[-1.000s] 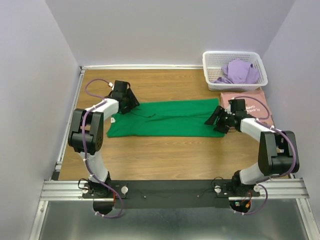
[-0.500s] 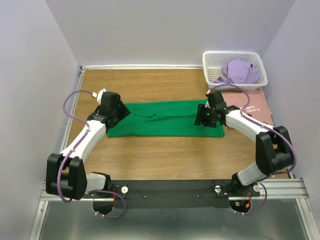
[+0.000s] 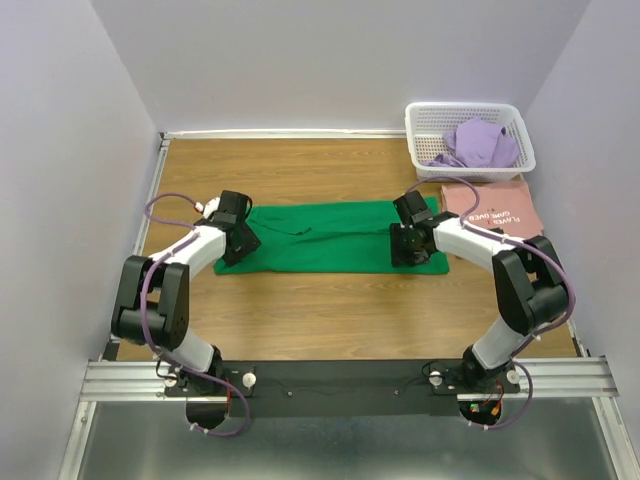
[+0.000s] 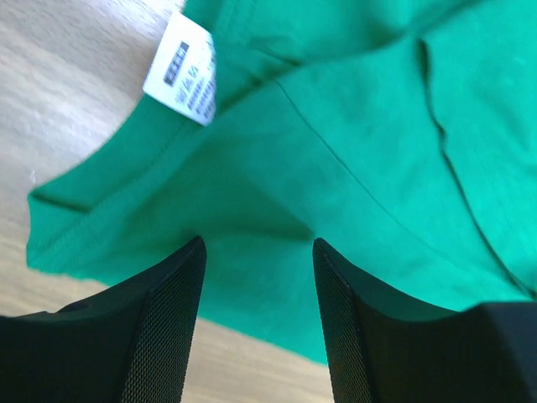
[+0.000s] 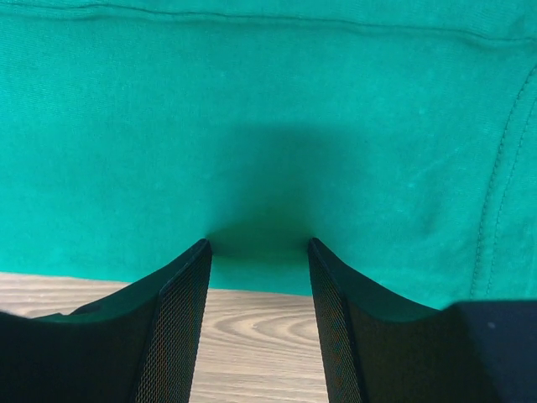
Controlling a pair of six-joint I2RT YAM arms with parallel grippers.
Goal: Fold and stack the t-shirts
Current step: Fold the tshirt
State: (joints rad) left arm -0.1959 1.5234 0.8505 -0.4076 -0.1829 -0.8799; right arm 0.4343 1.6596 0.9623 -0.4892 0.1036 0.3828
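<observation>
The green t-shirt [image 3: 320,235] lies flat in a long band across the middle of the table, its white label [image 4: 180,71] near the left end. My left gripper [image 3: 241,246] is low over the shirt's left end, open, its tips [image 4: 258,248] on the cloth by the near edge. My right gripper [image 3: 408,250] is down at the right end, also open, its tips [image 5: 258,248] pressing the green cloth just inside the near hem. A pink t-shirt [image 3: 492,208] lies folded at the right. The purple t-shirt [image 3: 478,142] is bunched in the basket.
The white lattice basket [image 3: 420,125] stands at the back right corner, next to the pink shirt. Bare wooden table [image 3: 310,310] runs between the green shirt and the arms' bases. Walls close in the left, back and right sides.
The left gripper has moved from the far side of the green shirt's left end toward its near edge, and the right gripper has shifted only a little at the right end. The left arm has swung back in, and both jaws have narrowed a little.
</observation>
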